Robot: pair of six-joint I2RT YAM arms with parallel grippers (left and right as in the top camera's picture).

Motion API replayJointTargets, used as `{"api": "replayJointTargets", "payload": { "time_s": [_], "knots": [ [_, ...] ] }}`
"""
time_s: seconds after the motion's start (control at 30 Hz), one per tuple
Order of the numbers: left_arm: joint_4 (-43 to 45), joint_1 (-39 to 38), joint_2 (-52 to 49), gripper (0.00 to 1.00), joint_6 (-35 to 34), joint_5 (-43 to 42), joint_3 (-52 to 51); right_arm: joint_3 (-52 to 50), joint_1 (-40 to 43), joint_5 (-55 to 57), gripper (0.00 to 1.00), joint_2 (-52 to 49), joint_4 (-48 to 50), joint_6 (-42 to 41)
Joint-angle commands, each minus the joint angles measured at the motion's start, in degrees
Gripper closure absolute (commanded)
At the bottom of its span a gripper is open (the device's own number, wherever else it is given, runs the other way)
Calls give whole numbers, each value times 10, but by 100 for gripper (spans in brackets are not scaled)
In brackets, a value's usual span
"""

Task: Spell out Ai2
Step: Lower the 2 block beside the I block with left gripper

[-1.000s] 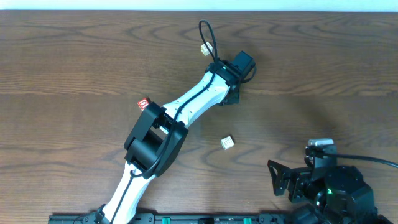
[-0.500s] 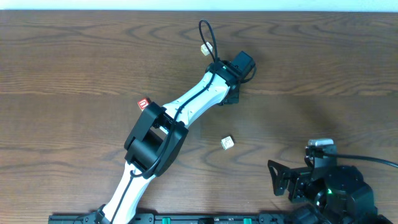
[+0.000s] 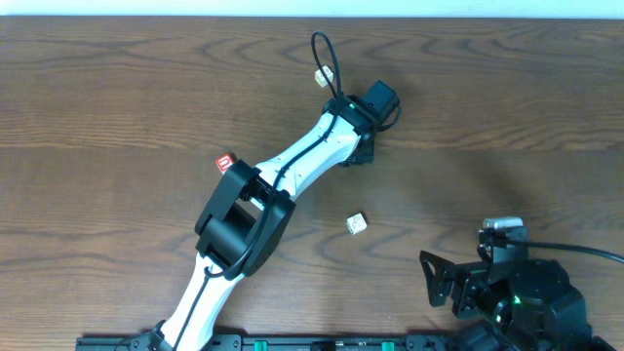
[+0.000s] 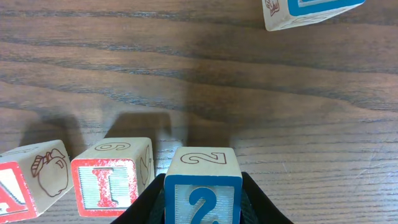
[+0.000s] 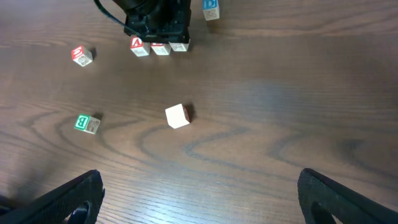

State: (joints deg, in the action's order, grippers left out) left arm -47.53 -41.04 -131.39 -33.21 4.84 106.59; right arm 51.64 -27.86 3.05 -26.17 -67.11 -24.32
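In the left wrist view a blue "2" block [image 4: 202, 193] sits between my left gripper's jaws [image 4: 202, 208], which are shut on it. It stands on the table right of a red "I" block [image 4: 112, 179] and a red "A" block [image 4: 28, 182], the three in one row. The right wrist view shows the same row, "A" [image 5: 138, 46], "I" [image 5: 160, 48] and "2" [image 5: 179, 45], under the left gripper [image 5: 158, 22]. In the overhead view the left gripper [image 3: 363, 149] hides the row. My right gripper [image 5: 199, 205] is open and empty at the near right [image 3: 431, 280].
A blue block [image 5: 211, 9] lies just beyond the row and also shows in the left wrist view [image 4: 311, 12]. A red block [image 5: 81, 55], a green "B" block [image 5: 87, 124] and a plain-faced block [image 5: 178, 116] lie loose. The left arm [image 3: 283, 175] crosses the table's middle.
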Motion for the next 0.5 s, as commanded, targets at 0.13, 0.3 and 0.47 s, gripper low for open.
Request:
{"api": "replayJointTargets", "payload": {
  "time_s": [0.13,0.3,0.47],
  "knots": [
    [5,2,-20,94,-7,0,12,-2,0,6,1,0,-2,6],
    [4,2,-20,94,-7,0,11,-2,0,6,1,0,-2,6],
    [4,2,-20,85,-7,0,12,-2,0,6,1,0,-2,6]
  ]
}}
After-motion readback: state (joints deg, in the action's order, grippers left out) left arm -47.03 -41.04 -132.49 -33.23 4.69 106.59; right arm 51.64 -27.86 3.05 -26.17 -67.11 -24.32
